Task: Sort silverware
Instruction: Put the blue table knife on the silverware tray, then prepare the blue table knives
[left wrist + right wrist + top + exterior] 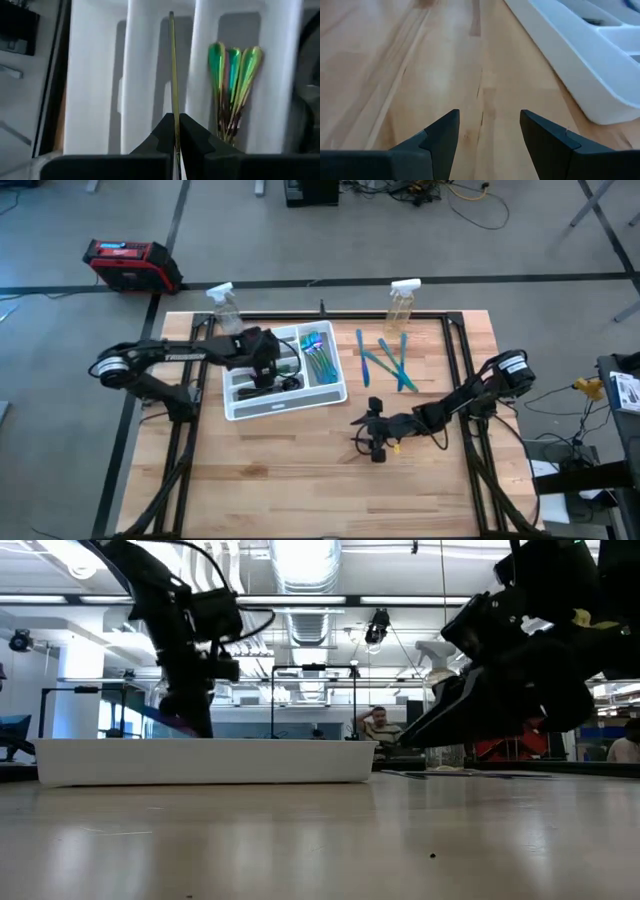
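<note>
My left gripper (175,131), clamped on a slim utensil (172,70), hangs over the white tray (240,408); I should lower it squarely into a middle slot. My right gripper (489,131) waits spread apart near the table's (300,490) middle.

Glossy iridescent metal silverware (318,352) lies in a smooth white plastic tray (283,406) on a pale wood table (300,480).

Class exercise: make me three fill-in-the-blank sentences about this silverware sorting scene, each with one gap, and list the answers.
1. The left gripper has its jaws ____ on a slim utensil above the white tray.
2. The right gripper hovers over bare wood with its jaws ____.
3. Two clear spray ____ stand at the table's far edge.

Missing words: shut; open; bottles
</note>
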Robot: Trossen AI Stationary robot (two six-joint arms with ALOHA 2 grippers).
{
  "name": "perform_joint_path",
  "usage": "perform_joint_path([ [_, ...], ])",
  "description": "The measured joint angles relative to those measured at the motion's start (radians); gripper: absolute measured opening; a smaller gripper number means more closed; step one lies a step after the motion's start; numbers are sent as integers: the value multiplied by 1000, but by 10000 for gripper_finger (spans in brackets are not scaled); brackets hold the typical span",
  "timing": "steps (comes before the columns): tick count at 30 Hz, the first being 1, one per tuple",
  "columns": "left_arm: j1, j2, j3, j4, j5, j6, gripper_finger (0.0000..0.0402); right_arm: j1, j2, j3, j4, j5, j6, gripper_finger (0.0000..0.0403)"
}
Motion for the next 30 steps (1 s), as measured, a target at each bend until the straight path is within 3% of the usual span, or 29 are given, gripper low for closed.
perform_joint_path([
  [6,29,80,-8,78,-36,50,11,0,-12,0,-1,-4,31,205],
  [12,67,150,-8,143,-103,82,49,0,-18,4,-1,0,54,216],
  [18,84,177,-9,165,-88,41,86,-4,-34,32,-9,10,57,224],
  [24,31,153,-18,188,-52,-89,93,-43,-120,48,-144,229,43,212],
  [30,-77,127,-71,256,-40,-167,76,-124,-209,49,-285,263,32,195],
])
